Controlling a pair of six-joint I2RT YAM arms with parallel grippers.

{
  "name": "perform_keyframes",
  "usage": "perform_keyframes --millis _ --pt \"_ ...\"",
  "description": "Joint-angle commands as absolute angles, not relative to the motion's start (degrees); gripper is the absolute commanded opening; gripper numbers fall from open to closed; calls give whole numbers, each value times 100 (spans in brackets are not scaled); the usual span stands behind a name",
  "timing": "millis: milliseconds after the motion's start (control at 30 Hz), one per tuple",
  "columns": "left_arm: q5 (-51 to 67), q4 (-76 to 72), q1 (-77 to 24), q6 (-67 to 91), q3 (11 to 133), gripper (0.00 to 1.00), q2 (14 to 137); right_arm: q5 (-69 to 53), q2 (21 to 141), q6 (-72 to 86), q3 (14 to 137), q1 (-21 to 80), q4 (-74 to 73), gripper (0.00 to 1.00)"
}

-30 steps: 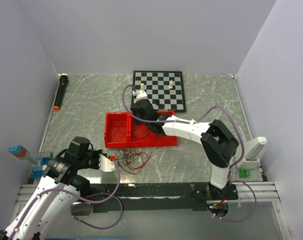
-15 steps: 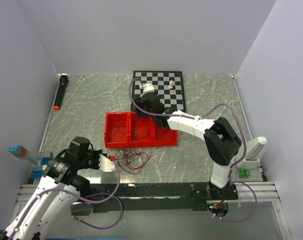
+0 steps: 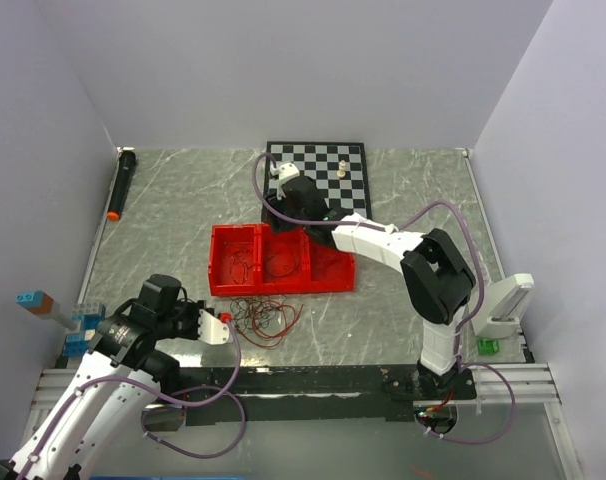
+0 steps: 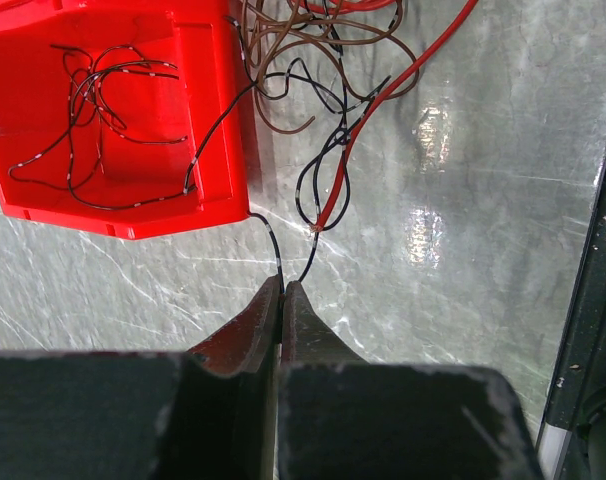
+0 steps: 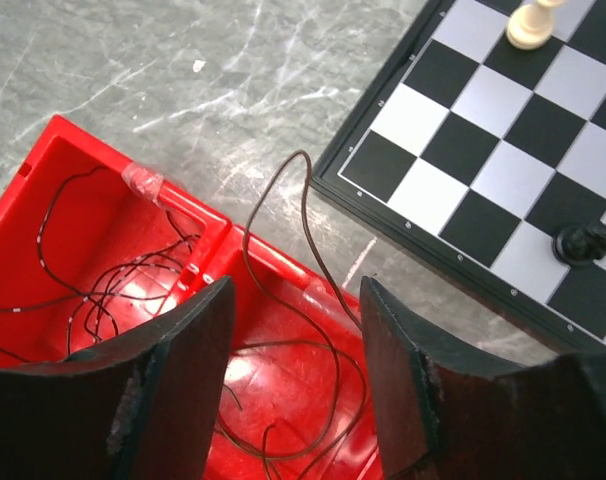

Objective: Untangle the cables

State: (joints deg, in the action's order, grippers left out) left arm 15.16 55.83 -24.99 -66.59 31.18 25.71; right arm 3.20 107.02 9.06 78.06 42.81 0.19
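Left gripper point(image 4: 283, 285): fingers pressed together, pinching a thin black wire point(image 4: 275, 248) at the tips. It sits low over the table point(image 4: 503, 120), just beside the red bin point(image 4: 133, 218).

Right gripper point(image 5: 295, 290): fingers spread over the bin's far rim. A brown wire point(image 5: 306, 195) loops up in the gap; contact unclear.

Table top is marbled grey-green, walls pale lilac.

Bin: black wire in one compartment, brown in the next. The other cables point(image 3: 268, 318) lie tangled on the table along the bin's near side.

Left arm is folded at the near edge. Right arm reaches far, toward the chessboard point(image 3: 333, 195).

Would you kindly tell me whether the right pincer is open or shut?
Open: the right pincer shows its fingers apart, a brown wire loose between them.
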Motion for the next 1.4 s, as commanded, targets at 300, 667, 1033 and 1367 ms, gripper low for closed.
perform_keyframes --millis 300,667,1033,1367 --pt "1573 5572 -2470 -6636 3120 4 1995 44 11215 870 8359 4131 131 35" --pt "1617 5537 -2461 -6627 3120 5 1969 176 10416 1423 7691 4403 597 0" --pt "1643 5590 -2443 -6601 3120 5 1898 201 10388 2697 7111 4720 923 0" --pt "1661 5608 -2426 -6609 3111 5 1854 1141 10600 3243 7102 4764 291 0"
